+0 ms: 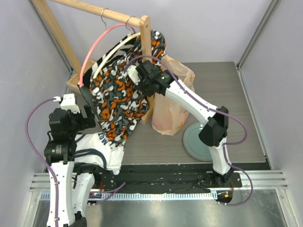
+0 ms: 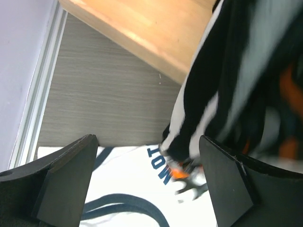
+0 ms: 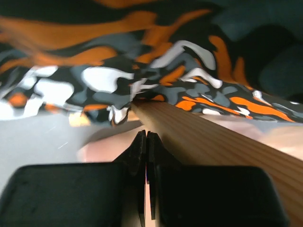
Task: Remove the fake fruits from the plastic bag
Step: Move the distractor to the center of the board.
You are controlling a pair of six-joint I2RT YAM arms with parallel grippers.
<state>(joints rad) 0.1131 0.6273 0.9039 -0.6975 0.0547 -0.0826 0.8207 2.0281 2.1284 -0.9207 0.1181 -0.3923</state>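
The plastic bag (image 1: 173, 111), thin and peach-beige, stands just right of the wooden rack post (image 1: 146, 33). The fake fruits are hidden; none shows in any view. My right gripper (image 1: 138, 74) is up beside that post, against the orange-black-white patterned cloth (image 1: 118, 94), left of the bag's top. In the right wrist view its jaws (image 3: 146, 136) are pressed together with nothing visible between them, the post (image 3: 213, 137) alongside on the right and a blurred peach surface (image 3: 104, 147) beneath. My left gripper (image 1: 80, 111) hangs open at the left, over a white printed shirt (image 2: 132, 189), well away from the bag.
A round grey-green plate (image 1: 196, 142) lies on the table right of the bag. The rack's wooden base (image 2: 151, 33) and hangers (image 1: 106, 42) fill the back left. The white shirt (image 1: 102, 151) lies at the front left. Walls close in both sides.
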